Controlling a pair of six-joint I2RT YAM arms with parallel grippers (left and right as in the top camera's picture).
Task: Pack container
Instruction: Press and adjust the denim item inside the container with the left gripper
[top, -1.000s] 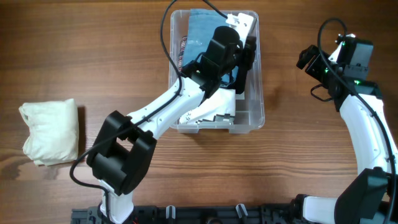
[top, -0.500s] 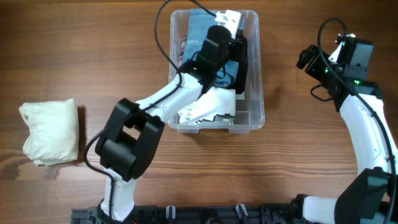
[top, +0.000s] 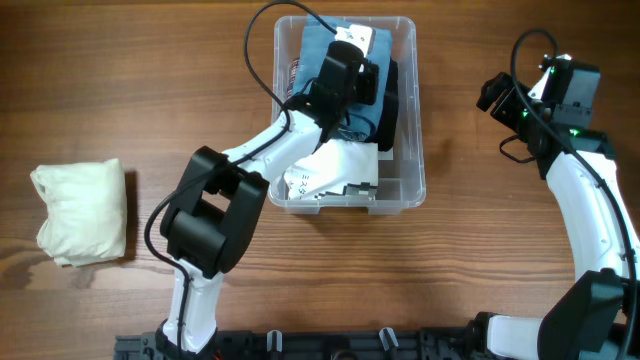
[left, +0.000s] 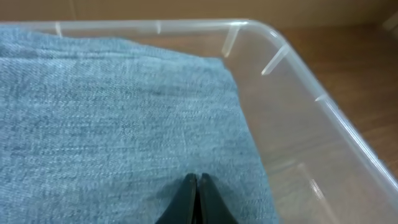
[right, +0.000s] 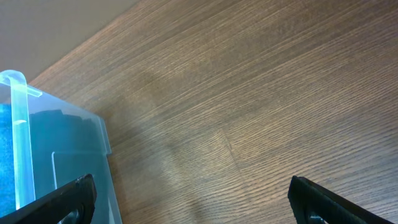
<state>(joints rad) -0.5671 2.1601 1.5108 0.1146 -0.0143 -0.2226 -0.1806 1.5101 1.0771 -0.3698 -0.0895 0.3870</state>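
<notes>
Hovering inside container, upper centre of overhead frame: left claw, fingers pressed together, nothing between, over folded blue denim. Right claw spread wide above tabletop, right of container. Cream bundle far left.

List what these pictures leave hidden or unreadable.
Overhead: the left arm covers much of the container; the label print is too small.
Left wrist: the denim runs past the frame edges; whether the shut left gripper pinches it is unclear.
Right wrist: only the container's corner shows.
</notes>
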